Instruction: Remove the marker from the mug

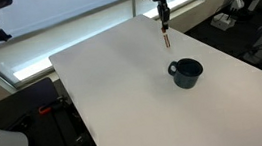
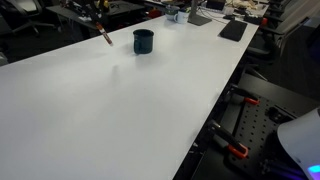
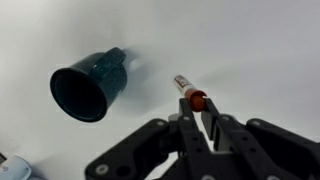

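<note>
In the wrist view, the mug (image 3: 88, 85) sits at the left of the frame. It is squat and round, glossy dark blue-grey, with a dark hollow mouth, and it stands on the smooth white table (image 3: 250, 50). Right of centre, the marker (image 3: 186, 88), a thin reddish stick with a pale tip, is out of the mug. The black angular gripper (image 3: 198, 108) has its fingers clamped on it at lower centre. In an exterior view the marker (image 1: 167, 38) hangs at upper centre, apart from the mug (image 1: 185, 72).

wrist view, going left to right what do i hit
mug → marker; the gripper pinching the marker spans much of the bottom of the picture, so it has no clear place in the order
</note>
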### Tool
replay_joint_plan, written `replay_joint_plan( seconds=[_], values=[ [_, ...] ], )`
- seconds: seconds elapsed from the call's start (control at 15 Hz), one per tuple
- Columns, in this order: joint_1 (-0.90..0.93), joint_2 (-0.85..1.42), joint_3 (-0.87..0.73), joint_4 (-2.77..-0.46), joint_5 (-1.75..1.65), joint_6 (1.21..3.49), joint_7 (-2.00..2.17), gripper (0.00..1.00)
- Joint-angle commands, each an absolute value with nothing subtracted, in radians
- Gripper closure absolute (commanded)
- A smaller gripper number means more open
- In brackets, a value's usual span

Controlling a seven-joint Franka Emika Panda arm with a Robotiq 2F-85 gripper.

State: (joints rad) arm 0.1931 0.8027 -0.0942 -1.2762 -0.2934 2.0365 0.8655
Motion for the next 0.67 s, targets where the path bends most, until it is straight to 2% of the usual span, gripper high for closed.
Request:
replay_joint_plan(
  seconds=[0.0, 0.6],
  values=[
    [0.215, 0.813, -0.120, -1.306, -0.299, 2.037, 0.864, 0.96],
    [0.228, 0.854, -0.155, -1.333, -0.301, 2.047, 0.911, 0.96]
  ],
)
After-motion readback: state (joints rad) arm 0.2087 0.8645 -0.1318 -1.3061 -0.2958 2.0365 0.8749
